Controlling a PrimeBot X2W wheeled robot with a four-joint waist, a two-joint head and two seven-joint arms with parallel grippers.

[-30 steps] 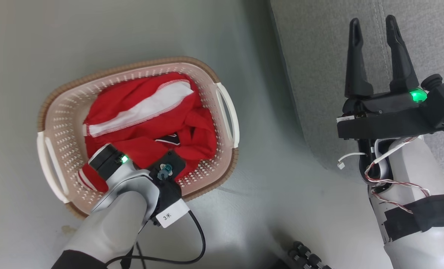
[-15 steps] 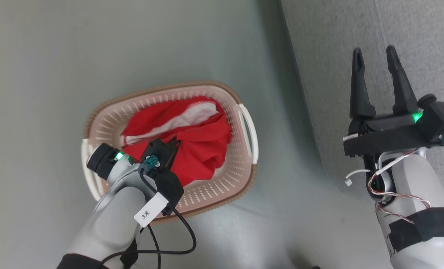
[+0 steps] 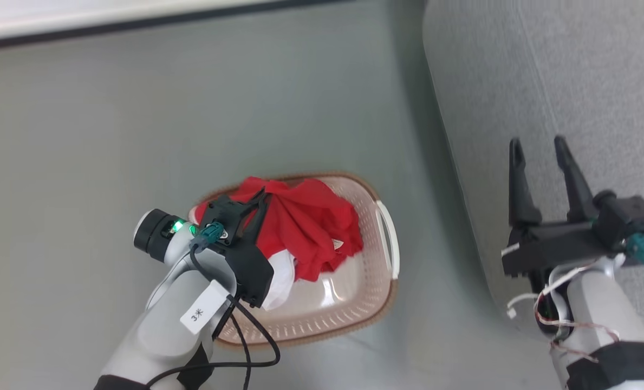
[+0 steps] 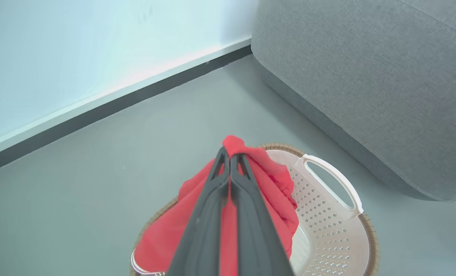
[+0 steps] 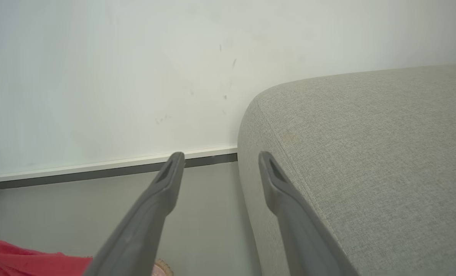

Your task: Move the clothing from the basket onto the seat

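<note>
The red clothing [image 3: 311, 227] hangs bunched above the cream basket [image 3: 370, 281], pinched at its top by my left gripper [image 3: 265, 196], which is shut on it. In the left wrist view the fingers [image 4: 247, 199] close on the red fabric [image 4: 277, 191] over the basket [image 4: 327, 230]. A white band of cloth [image 3: 281, 279] droops below the wrist. The basket's bare floor [image 3: 332, 295] shows at the right. The grey seat [image 3: 560, 81] lies to the right. My right gripper [image 3: 538, 145] stands open over the seat's edge, with nothing between its fingers [image 5: 162, 191].
Grey floor [image 3: 137, 135] surrounds the basket. A white wall with a dark baseboard [image 3: 137, 24] runs along the far side. The seat's rounded side [image 4: 327, 126] stands close to the basket's right handle [image 3: 389, 238].
My left gripper has lifted the red clothing up out of the basket, baring the basket's floor. The head camera has tilted, shifting the whole view downward; the right gripper stays open.
</note>
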